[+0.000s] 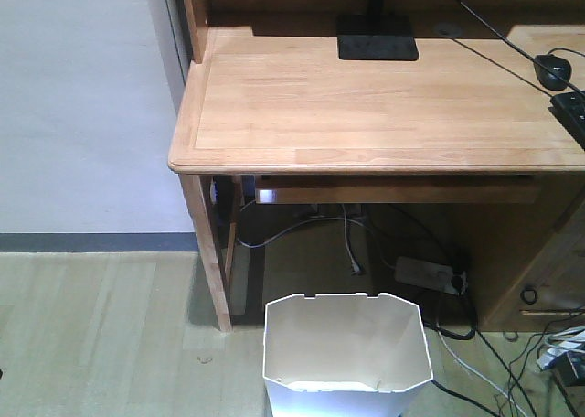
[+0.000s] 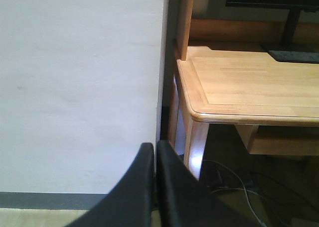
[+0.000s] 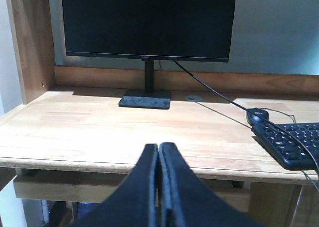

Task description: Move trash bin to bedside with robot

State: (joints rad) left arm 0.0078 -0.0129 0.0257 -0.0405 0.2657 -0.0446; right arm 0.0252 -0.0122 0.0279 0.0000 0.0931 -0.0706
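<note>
Because the trash bin (image 1: 345, 344) is made of thin white plastic and looks empty inside, it is likely very light and easy to lift or slide. It stands on the floor (image 1: 101, 335) just in front of the tabletop (image 1: 366, 106), close to the leg under the tabletop's left corner, with loose cables (image 1: 457, 344) lying beside it. Its walls are smooth, so they may be slippery, and they could bend inward if squeezed hard. The best place to take hold seems to be the top rim, with one finger inside and one outside, close to a folded corner where the plastic is probably stiffer. The left fingers (image 2: 142, 172) are pressed together with nothing between them, and they point at the wall beside the tabletop's left corner. The right fingers (image 3: 147, 177) are also pressed together and hold nothing, and they point over the tabletop's front edge toward the monitor (image 3: 149, 20). Both pairs would need to spread apart before they could pinch the rim. No bed shows in any view.
</note>
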